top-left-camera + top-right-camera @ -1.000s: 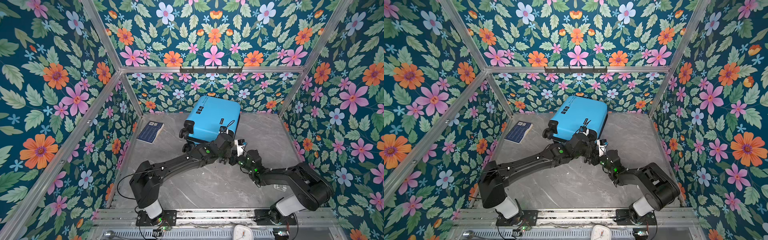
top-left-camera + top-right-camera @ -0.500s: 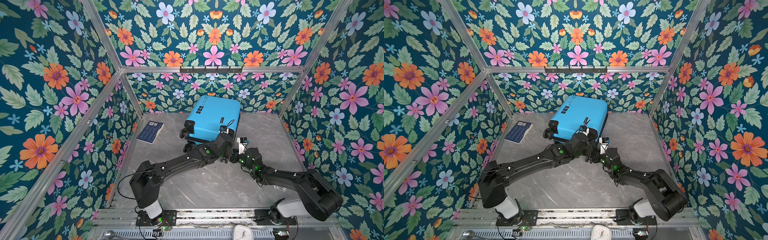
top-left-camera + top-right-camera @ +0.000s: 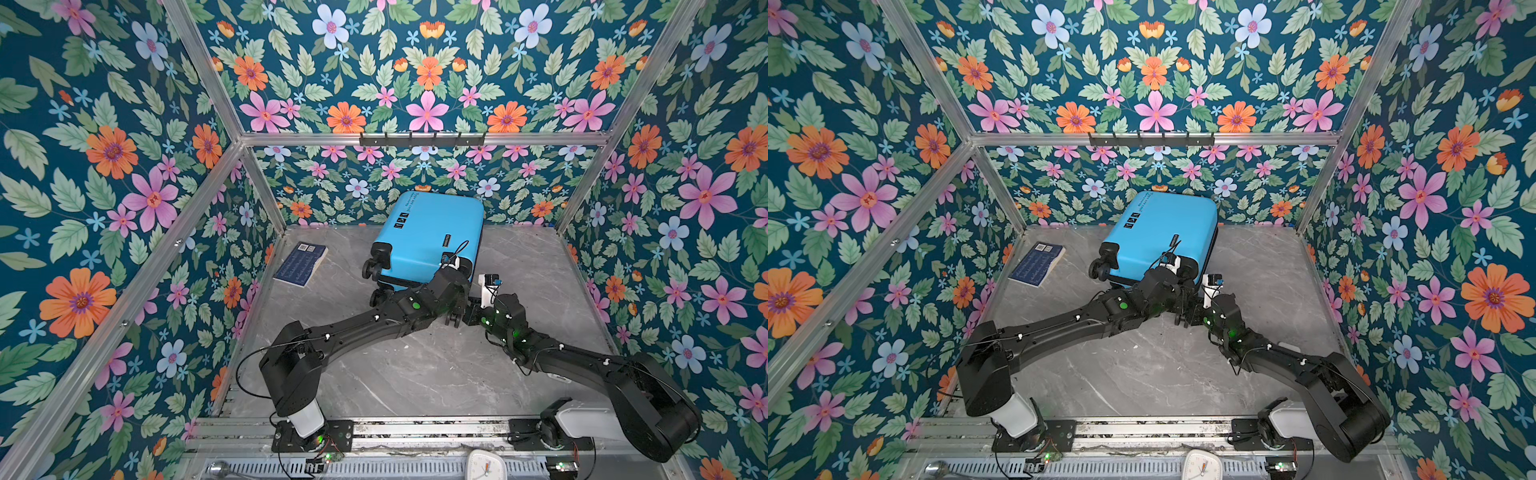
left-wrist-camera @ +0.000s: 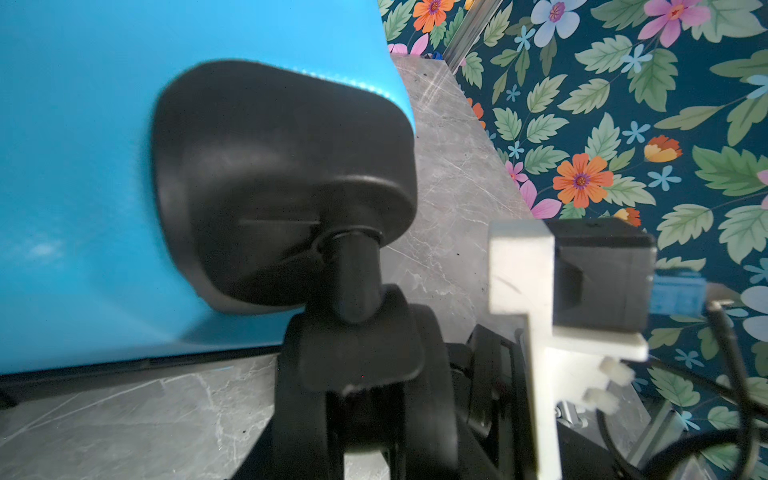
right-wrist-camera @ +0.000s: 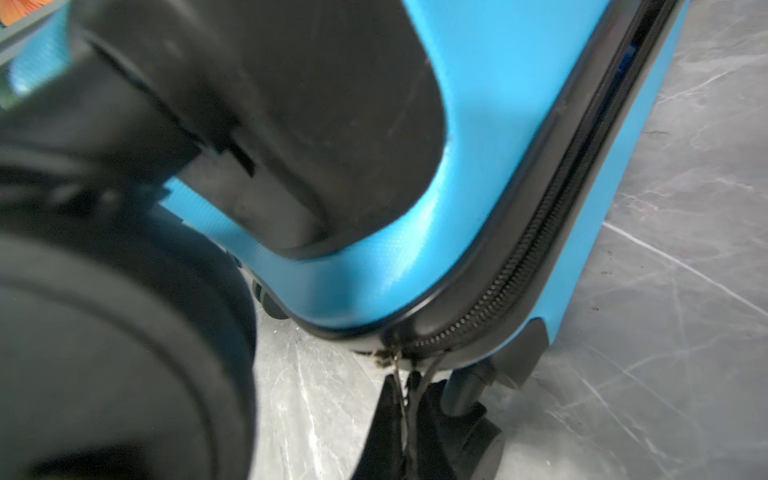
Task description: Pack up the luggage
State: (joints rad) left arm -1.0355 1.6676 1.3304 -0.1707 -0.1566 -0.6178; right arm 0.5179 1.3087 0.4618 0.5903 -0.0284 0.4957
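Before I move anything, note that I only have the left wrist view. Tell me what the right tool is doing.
Observer: The right tool is shut on the zipper pull at a bottom corner of the luggage.
Operator: Report what lies outside the luggage.
Observer: A flat dark-blue item lies on the table, apart from the luggage and to its left in both top views.
Operator: Give me the state of the shell.
Observer: In both top views the two halves lie together, with the printed face up.

Bright-blue luggage (image 3: 432,232) — flat, rear-centre, wheels forward
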